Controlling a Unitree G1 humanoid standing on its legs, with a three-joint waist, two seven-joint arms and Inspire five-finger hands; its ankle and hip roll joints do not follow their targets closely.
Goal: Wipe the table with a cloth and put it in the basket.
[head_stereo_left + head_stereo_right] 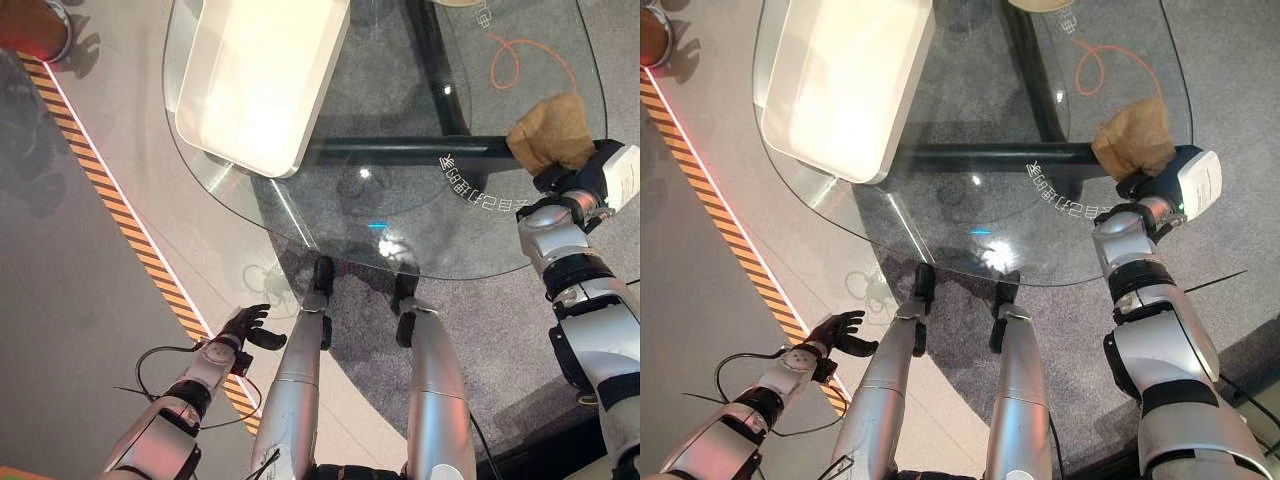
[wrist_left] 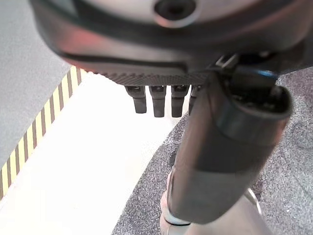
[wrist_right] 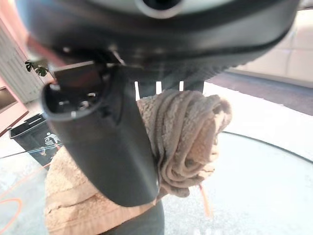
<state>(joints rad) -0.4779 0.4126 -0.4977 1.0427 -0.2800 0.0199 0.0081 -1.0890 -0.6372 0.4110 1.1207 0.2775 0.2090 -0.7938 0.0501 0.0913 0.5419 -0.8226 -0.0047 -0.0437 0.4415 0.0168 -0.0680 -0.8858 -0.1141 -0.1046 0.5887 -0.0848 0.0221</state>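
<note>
Left hand (image 1: 243, 325), nearest the head camera at about 7 o'clock: hangs low over the floor beside the yellow-and-black striped floor tape (image 1: 120, 215), well apart from the table, fingers relaxed and loosely spread, holding nothing. In its wrist view the fingertips (image 2: 158, 102) point straight out over pale floor.

Right hand (image 1: 1155, 180), at about 3 o'clock on the glass table (image 1: 330, 215): thumb and fingers are curled round the tan cloth (image 1: 552, 131), which bunches above the hand and rests on the glass near the table's right edge. The wrist view shows the thumb pressed against the folded cloth (image 3: 183, 139).

White basket (image 1: 262, 80), at about 11 o'clock: sits on the far left part of the table, well apart from the cloth.

Orange line (image 1: 520, 62), at about 1 o'clock: loops on the glass.
</note>
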